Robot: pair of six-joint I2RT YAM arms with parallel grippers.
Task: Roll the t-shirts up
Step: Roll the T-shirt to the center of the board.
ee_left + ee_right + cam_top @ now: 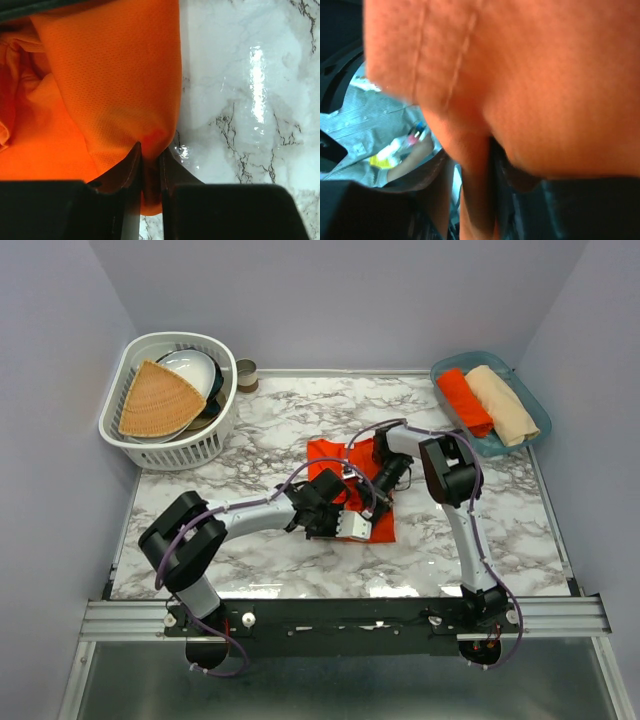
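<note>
An orange-red t-shirt [327,455] lies crumpled on the marble table [250,560] at the centre, partly hidden by both arms. My left gripper [345,510] is shut on a fold of its cloth; the left wrist view shows the orange fabric [110,75] pinched between the dark fingers [129,167]. My right gripper [372,488] is opening on the same shirt; in the right wrist view blurred orange cloth [535,75] fills the frame and runs down between the fingers. A rolled orange-red t-shirt [465,401] and a rolled beige t-shirt [500,403] lie in a blue tray [535,405].
A white basket [170,450] at the back left holds a tan woven fan-shaped piece [158,402] and bowls [195,370]. A small jar [246,373] stands beside it. Grey walls enclose the table on three sides.
</note>
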